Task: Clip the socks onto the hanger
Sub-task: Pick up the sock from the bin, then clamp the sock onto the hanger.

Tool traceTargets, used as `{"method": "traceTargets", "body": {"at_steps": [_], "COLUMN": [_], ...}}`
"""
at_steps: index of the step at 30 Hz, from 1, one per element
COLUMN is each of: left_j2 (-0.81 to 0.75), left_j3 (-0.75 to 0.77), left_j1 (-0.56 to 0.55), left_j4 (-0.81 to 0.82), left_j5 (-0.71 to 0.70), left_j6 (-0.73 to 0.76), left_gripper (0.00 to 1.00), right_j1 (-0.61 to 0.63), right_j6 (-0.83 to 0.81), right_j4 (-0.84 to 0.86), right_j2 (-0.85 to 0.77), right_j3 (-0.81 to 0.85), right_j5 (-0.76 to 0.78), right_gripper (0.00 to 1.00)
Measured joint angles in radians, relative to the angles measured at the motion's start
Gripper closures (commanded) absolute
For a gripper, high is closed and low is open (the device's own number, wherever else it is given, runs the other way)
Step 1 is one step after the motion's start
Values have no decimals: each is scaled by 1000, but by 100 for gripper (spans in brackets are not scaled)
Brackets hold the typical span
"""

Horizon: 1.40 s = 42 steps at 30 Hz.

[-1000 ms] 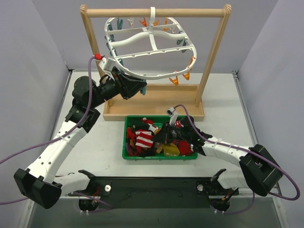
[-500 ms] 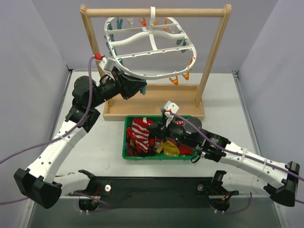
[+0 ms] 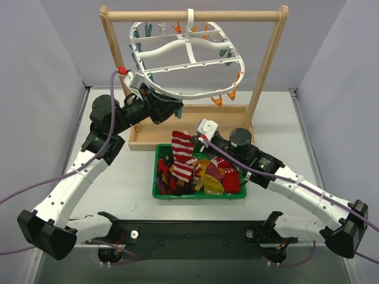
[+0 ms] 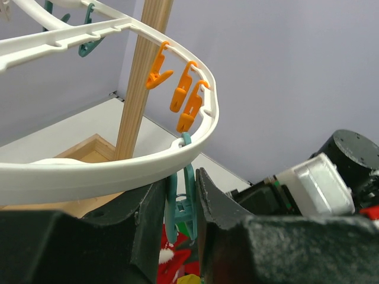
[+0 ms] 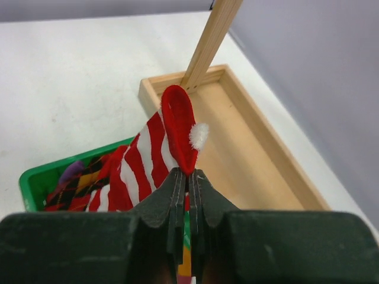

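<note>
The white oval hanger hangs by its hook from the wooden bar rack, with teal and orange clips around its rim. My left gripper is shut on a teal clip under the hanger's front rim, squeezing its handles. My right gripper is shut on the red-white striped sock, holding it by its red cuff above the green bin. The sock hangs down toward the bin. More socks, yellow, dark and red, lie in the bin.
The rack's wooden base tray lies just behind the bin. Its right upright stands right of the hanger. Orange clips hang along the rim above my left gripper. Grey walls close in both sides.
My right gripper has lifted the striped sock out of the bin, moving up and back toward the hanger. The left arm has not moved.
</note>
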Motion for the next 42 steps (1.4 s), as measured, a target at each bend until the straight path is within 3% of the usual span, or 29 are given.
{"method": "traceTargets", "body": {"at_steps": [9,19,42], "left_j2": [0,0,0], "left_j3": [0,0,0], "left_j1": [0,0,0], "left_j4": [11,38,45], "left_j5": [11,40,47], "left_j6": [-5,-23,-25], "left_gripper": [100,100,100], "right_j1": [-128,-243,-296], "right_j6": [-19,158,332], "right_j4": [112,280,474], "right_j2": [2,34,108], "right_j3": [38,40,83], "right_j5": [-292,-507,-558], "right_gripper": [100,100,100]}}
